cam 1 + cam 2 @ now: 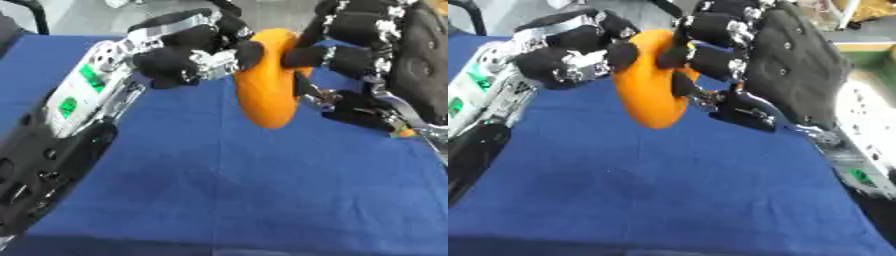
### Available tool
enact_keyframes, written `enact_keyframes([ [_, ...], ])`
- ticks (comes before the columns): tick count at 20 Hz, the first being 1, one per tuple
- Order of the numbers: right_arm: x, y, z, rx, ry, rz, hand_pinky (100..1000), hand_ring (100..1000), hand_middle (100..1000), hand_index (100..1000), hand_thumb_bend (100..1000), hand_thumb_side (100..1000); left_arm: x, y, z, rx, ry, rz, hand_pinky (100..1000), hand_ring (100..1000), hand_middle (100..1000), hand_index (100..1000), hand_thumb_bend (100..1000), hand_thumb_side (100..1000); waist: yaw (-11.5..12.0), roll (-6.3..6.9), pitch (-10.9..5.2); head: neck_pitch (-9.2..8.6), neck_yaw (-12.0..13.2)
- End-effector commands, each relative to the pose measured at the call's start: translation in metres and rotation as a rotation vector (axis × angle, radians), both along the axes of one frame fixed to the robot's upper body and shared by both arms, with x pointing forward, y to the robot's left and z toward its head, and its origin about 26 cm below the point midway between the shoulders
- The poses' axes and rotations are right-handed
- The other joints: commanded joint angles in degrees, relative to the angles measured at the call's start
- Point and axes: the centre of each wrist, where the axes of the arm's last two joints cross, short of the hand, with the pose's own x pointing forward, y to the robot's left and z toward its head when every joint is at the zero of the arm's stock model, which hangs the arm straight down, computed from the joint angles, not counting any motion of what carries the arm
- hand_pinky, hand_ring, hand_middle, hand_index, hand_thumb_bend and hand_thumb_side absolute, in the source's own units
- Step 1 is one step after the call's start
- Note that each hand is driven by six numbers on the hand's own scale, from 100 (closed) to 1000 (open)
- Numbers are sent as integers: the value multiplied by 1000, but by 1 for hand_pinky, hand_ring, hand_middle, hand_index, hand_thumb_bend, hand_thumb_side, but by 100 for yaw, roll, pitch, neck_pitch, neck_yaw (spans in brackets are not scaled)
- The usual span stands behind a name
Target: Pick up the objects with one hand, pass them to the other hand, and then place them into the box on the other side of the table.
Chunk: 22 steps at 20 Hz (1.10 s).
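A smooth, elongated orange object [267, 85] hangs in the air above the blue table [245, 190], upright and slightly curved. My left hand [188, 50] comes in from the left, and its curled fingers press on the object's upper left side. From the right, my right hand [789, 65] presses its fingertips on the object's upper right side, with its thumb against the right side lower down. Both hands are on the object at once. Its lower end points down, free of the cloth.
The blue cloth reaches the near edge. Past the table's right edge, in the right eye view, shows a green surface with a tan rim [872, 50]. A small orange bit [404, 132] peeks out behind my right wrist.
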Motion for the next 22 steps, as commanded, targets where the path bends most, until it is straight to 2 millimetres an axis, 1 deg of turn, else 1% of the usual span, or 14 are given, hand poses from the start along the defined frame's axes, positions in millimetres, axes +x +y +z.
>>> enact_keyframes([
  [1,-2,2,7,-24,-27,-7,618,555,566,742,294,100,-5,-4,12,-8,-36,-27,662,483,402,424,100,343,-5,57,-67,-11,-12],
  [2,-2,2,7,-25,-25,-10,616,554,562,706,274,100,-5,-5,11,-9,-35,-27,662,483,402,425,100,343,-7,58,-66,-11,-10],
  [3,-2,2,7,-22,-23,-12,612,551,552,625,235,100,-5,-5,11,-9,-35,-28,662,484,402,426,100,344,-8,59,-65,-11,-10],
  [4,-2,2,8,-17,-21,-14,611,551,549,604,226,100,-5,-5,11,-9,-35,-28,662,484,402,426,100,344,-10,60,-64,-11,-11],
  [5,-2,2,8,-10,-20,-15,608,547,538,537,198,100,-5,-5,11,-10,-35,-28,662,484,402,426,100,344,-11,60,-65,-11,-11],
  [7,-2,2,8,3,-19,-16,604,542,525,480,178,100,-5,-5,11,-10,-35,-28,663,484,403,428,100,345,-12,61,-67,-11,-11],
  [8,-2,2,8,6,-19,-17,605,542,525,484,179,100,-5,-5,11,-10,-35,-27,663,484,403,428,100,345,-13,60,-68,-11,-11],
  [9,-2,2,8,8,-20,-16,610,548,538,589,226,100,-5,-5,11,-10,-35,-27,663,484,403,428,100,346,-13,59,-69,-11,-11],
  [11,-2,3,8,4,-22,-15,621,560,556,752,294,100,-5,-5,11,-11,-35,-27,663,484,403,428,100,346,-14,57,-71,-11,-8],
  [14,-2,3,7,-13,-25,-18,629,569,576,814,325,100,-5,-5,11,-12,-35,-27,663,484,403,429,100,346,-12,56,-72,-11,-9],
  [16,-2,3,7,-16,-23,-20,625,566,565,720,295,100,-5,-5,11,-13,-35,-27,670,484,403,430,100,346,-11,56,-72,-11,-10],
  [17,-2,2,7,-13,-22,-20,616,558,551,589,264,100,-5,-5,11,-13,-35,-27,673,484,403,430,100,346,-11,56,-72,-11,-12],
  [19,-2,2,8,13,-19,-17,604,545,524,452,233,100,-5,-5,11,-16,-34,-27,675,484,404,431,100,347,-11,55,-72,-11,-14],
  [22,-2,2,8,55,-16,-11,600,540,514,386,231,100,-5,-4,11,-14,-34,-24,677,485,404,431,100,349,-10,54,-73,-11,-11],
])
